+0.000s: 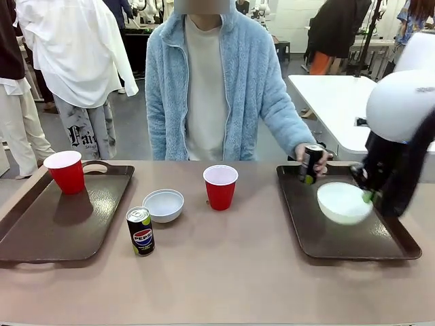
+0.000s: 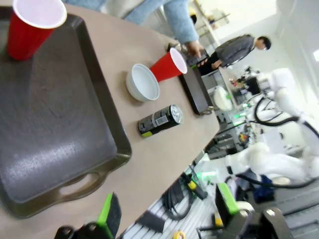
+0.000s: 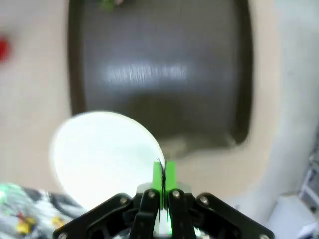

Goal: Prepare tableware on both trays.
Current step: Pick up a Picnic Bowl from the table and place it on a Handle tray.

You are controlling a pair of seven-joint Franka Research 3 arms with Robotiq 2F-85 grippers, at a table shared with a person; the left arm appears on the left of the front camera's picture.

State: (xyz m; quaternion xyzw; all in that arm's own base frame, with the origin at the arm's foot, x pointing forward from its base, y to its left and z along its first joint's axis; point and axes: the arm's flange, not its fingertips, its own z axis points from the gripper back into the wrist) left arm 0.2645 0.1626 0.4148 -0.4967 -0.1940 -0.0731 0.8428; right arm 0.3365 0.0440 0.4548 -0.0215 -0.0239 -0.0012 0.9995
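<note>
A red cup [image 1: 66,171] [image 2: 32,25] stands at the far end of the left tray [image 1: 41,231] [image 2: 50,139]. On the table between the trays are a small white bowl [image 1: 163,204] [image 2: 142,82], a black soda can [image 1: 141,231] [image 2: 160,120] and a second red cup [image 1: 220,186] [image 2: 169,65]. My right gripper [image 1: 367,193] [image 3: 162,174] is shut on the rim of another white bowl [image 1: 343,202] [image 3: 99,154] over the right tray [image 1: 340,238] [image 3: 159,74]. The person's hand [image 1: 316,155] holds a second black can [image 1: 311,165] at that tray's far left corner. My left gripper [image 2: 167,209] is open beyond the left tray's handle end.
The person in a pale blue fleece jacket [image 1: 224,88] stands at the far side of the table. A white table [image 1: 333,102] stands behind on the right. Bare tabletop [image 1: 224,272] lies in front of the can and between the trays.
</note>
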